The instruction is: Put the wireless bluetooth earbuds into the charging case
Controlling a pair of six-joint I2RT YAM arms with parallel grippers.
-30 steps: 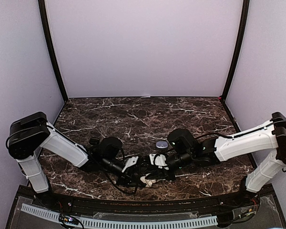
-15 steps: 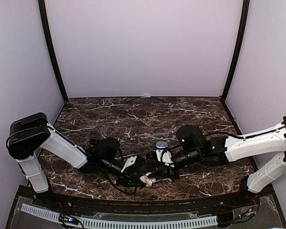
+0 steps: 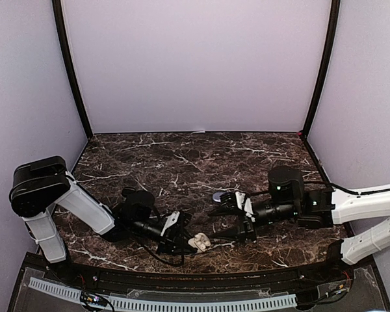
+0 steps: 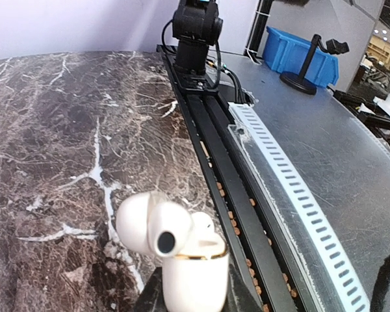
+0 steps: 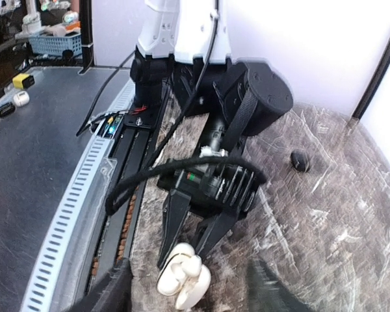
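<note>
Dark veined marble forms the bench (image 3: 182, 156). The left gripper (image 3: 187, 242) is clamped on the base of a white charging case (image 4: 194, 276) near the bench's front edge. The right gripper (image 3: 221, 216) stands just beside the case, jaws spread and empty. A white earbud (image 4: 149, 224) sits in the case's open top, protruding above the gold rim. A small dark object (image 5: 300, 160) lies well apart, beside the left arm.

My right claw (image 3: 219, 222) pulled back rightward across the worktop (image 3: 182, 156), away from the white charging case (image 3: 199, 242) in my left claw (image 3: 184, 242), its jaws spreading apart.
</note>
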